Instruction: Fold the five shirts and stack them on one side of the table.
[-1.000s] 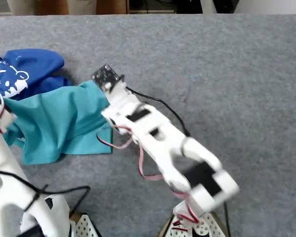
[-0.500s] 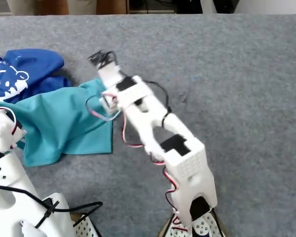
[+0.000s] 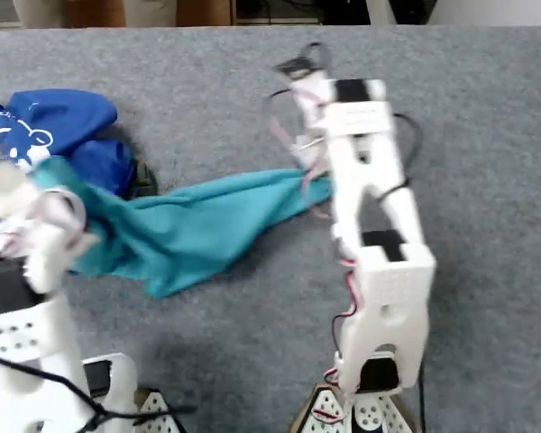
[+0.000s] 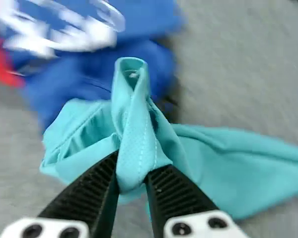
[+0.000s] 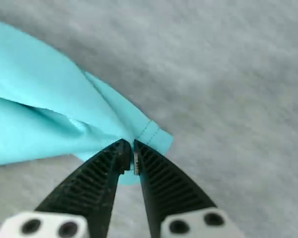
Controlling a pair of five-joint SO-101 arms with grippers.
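Directions are read on the high view, with 12 o'clock at the table's far edge.

1. Blue shirt [image 3: 63, 122]: lies bunched at 10 o'clock, near the left edge of the table [image 3: 469, 135]. It is unfolded.

2. Left gripper [image 4: 133, 171]: positioned at 9 o'clock, just in front of the blue shirt. The jaws are closed to a narrow gap on a gathered, hemmed fold of the teal shirt [image 3: 198, 225], and the cloth bulges out above the fingertips.

3. Teal shirt: strung between the two grippers as a twisted band from 9 o'clock towards the centre. Its middle sags and appears to rest on the table. It is not folded or stacked.

4. Right gripper [image 5: 130, 148]: positioned just past centre, towards 1 o'clock. The jaws are nearly shut, pinching only the stitched corner of the teal shirt.

5. Handling, as a judgement: the cloth is light, soft and limp. It will not hold a shape and will drape or twist wherever it is unsupported. The table surface looks rough enough to drag on it.

6. Where to hold: take it at hems and corners, where the doubled, stitched edge gives the jaws more to bite. The right-hand pinch is shallow and could slip under tension. The left-hand bunch is secure but traps several layers, so spreading the shirt flat calls for a regrip on a single edge
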